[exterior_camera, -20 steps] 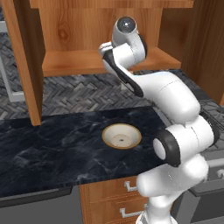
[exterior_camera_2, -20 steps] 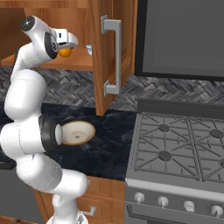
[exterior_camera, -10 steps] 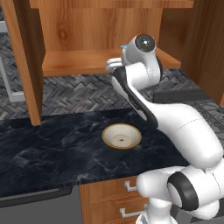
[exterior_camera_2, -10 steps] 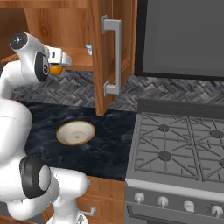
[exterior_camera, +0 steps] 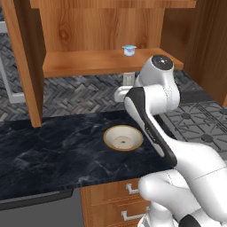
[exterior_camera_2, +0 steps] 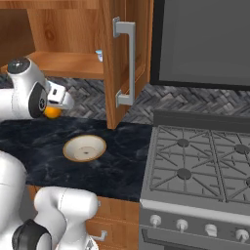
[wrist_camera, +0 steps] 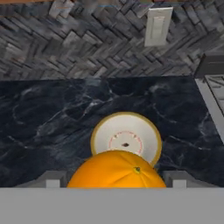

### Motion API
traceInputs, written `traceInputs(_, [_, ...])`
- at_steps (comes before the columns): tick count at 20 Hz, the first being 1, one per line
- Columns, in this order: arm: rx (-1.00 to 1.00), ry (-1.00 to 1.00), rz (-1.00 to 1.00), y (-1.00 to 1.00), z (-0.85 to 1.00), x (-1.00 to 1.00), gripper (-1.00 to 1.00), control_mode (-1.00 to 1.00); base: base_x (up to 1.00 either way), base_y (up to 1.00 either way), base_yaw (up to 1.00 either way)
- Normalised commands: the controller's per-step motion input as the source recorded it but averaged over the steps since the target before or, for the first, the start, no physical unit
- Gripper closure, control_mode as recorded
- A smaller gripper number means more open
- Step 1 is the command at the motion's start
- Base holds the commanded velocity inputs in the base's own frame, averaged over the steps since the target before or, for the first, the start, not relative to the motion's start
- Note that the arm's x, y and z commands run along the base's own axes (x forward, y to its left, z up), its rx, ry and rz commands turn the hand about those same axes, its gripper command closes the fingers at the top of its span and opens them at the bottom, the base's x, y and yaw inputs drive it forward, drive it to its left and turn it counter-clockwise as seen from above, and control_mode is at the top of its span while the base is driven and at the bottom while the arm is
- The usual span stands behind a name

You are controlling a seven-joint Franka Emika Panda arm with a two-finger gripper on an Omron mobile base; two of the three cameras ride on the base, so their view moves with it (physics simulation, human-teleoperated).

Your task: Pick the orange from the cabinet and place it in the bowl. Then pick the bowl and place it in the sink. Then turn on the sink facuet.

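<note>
Claw (wrist_camera: pixel 114 186) clamped on orange (wrist_camera: pixel 116 169) above bowl (wrist_camera: pixel 126 138); open cabinet door (exterior_camera_2: pixel 123 58) in right base view.

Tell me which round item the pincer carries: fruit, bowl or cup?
The small bright-orange fruit, held above the tan-rimmed cream bowl; the white cup sits on the shelf.

bowl (exterior_camera: pixel 123 138) on dark counter (exterior_camera: pixel 48 150)

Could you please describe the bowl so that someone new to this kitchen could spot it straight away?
Start at the dark marbled counter left of the grey gas stove, below the open wooden cabinet. The shallow round bowl sits there alone, with its tan rim and cream inside.
</note>
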Motion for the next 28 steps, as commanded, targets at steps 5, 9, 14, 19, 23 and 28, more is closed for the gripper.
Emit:
traceInputs(5, [0.0, 0.36, 0.0, -0.05, -1.0, -0.55, 1.0, -1.0, 0.0, 0.0, 0.0])
traceInputs(9, [0.0, 0.14, 0.0, -0.32, -1.0, 0.35, 1.0, -1.0, 0.0, 0.0, 0.0])
traceInputs(14, [0.0, 0.0, 0.0, -0.19, -0.91, 0.85, 1.0, -1.0, 0.0, 0.0, 0.0])
traceInputs(19, [0.0, 0.0, 0.0, -0.02, -0.74, 0.89, 1.0, -1.0, 0.0, 0.0, 0.0])
traceInputs(23, [0.0, 0.01, 0.0, 0.0, -0.29, 0.72, 1.0, -1.0, 0.0, 0.0, 0.0])
traceInputs(28, [0.0, 0.0, 0.0, 0.0, -0.18, 0.26, 1.0, -1.0, 0.0, 0.0, 0.0])
